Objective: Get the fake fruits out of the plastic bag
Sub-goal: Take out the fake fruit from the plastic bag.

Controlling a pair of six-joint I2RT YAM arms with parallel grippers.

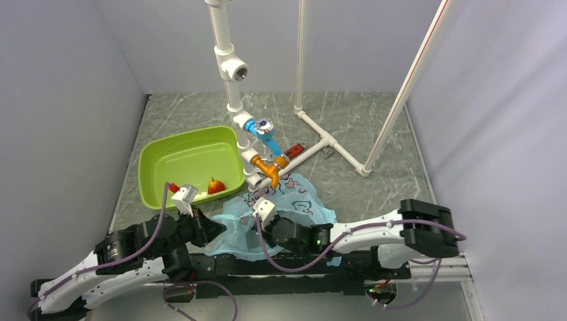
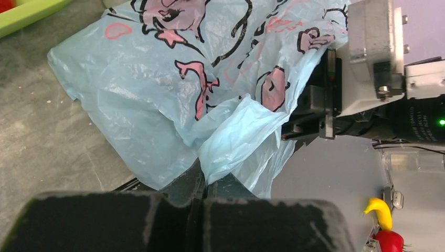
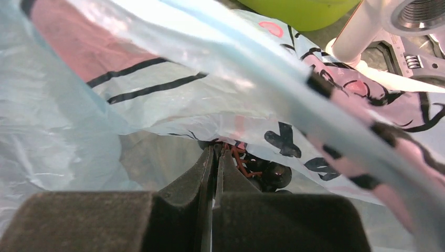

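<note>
Black and pressed fully together, the right hand (image 3: 216, 152) reaches in under the bag (image 3: 157, 100), its tips at the reddish stalk of the grapes (image 3: 275, 173). Whether it pinches that stalk or only touches it cannot be told. The grapes are a dark lump half hidden behind the fingers, and sagging printed film covers everything else inside. The left hand (image 2: 203, 176) is also tightly closed, clamped on a pale fold of the bag's near edge, with the film spreading up and away from it. From above, the right hand is masked by its wrist camera and the crumpled plastic. The bag lies on the tabletop (image 1: 374, 120) just beyond the arms, its left side near the green tub (image 1: 180, 160) and its far edge against the pipe frame (image 1: 321, 134). Bare tabletop shows to the right of the bag, up to the wall.
</note>
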